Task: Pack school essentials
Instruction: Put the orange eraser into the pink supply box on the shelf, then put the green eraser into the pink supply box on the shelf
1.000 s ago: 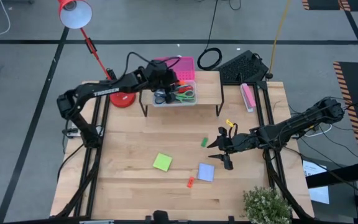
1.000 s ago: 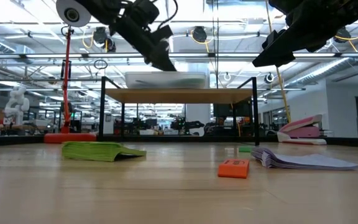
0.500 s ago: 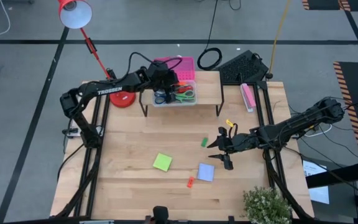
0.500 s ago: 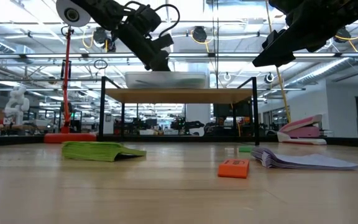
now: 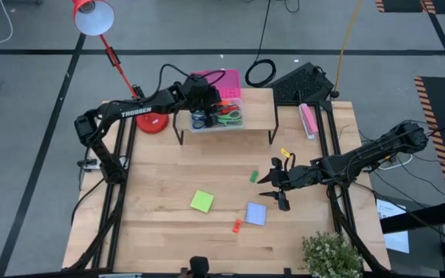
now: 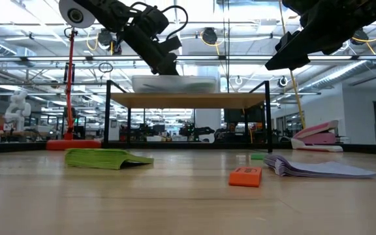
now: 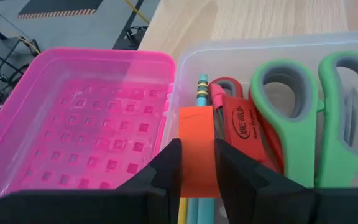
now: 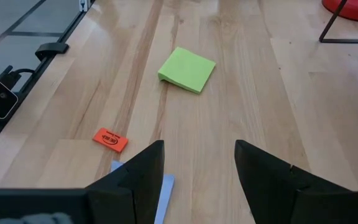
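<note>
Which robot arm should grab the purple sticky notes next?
Probably the right one. Its open gripper hovers next to the purple sticky notes on the table, while the left gripper is over the clear box, with an orange eraser between its fingers.

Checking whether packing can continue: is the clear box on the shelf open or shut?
Open. The left wrist view shows the pink lid swung aside, and green scissors and pencils lie uncovered inside the clear box.
</note>
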`<state>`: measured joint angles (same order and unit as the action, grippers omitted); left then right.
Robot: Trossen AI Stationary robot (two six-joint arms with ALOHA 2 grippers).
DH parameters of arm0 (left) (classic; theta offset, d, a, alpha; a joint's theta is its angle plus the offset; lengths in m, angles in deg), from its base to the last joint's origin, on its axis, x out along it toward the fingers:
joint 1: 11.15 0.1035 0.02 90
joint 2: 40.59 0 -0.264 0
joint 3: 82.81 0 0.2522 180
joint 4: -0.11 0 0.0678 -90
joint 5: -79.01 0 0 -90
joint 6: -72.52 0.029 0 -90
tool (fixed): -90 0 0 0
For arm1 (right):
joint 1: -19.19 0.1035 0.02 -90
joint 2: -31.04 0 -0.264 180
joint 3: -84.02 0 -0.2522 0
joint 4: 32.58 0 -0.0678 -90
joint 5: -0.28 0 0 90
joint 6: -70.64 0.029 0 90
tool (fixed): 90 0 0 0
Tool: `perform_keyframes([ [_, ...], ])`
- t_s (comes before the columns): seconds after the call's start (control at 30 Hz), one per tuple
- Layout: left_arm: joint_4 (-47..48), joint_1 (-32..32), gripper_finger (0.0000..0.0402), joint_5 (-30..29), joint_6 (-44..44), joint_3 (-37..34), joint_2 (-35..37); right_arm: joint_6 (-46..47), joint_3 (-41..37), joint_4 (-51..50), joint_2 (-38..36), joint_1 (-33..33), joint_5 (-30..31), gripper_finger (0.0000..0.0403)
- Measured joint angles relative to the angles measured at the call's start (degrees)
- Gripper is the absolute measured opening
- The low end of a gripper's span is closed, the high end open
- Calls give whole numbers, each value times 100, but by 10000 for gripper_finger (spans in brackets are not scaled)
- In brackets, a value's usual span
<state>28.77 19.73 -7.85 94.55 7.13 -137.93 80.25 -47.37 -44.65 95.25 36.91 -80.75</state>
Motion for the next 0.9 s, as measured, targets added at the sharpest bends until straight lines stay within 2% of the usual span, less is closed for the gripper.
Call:
perform_keyframes([
  [0.1,4,-6,95,2,-4,-2,0,-1,0,0,0,-1,0,191],
  [0.33,4,-142,160,-127,-10,-6,29,-1,0,-33,0,-1,0,191],
  [0.43,10,-225,177,-212,-19,-10,164,5,0,-37,0,-1,5,191],
  [0.57,73,-369,181,-236,-380,-10,598,-243,0,-213,0,-20,24,191],
  [0.77,974,-945,182,-185,-1431,-79,1520,-1193,-114,-190,172,-431,125,191],
  [0.83,1038,-1310,182,-262,-1553,-261,1720,-1582,-114,-128,307,-725,-182,191],
  [0.9,987,-1689,182,-494,-1583,-490,1882,-1908,-116,-35,481,-1089,-735,191],
])
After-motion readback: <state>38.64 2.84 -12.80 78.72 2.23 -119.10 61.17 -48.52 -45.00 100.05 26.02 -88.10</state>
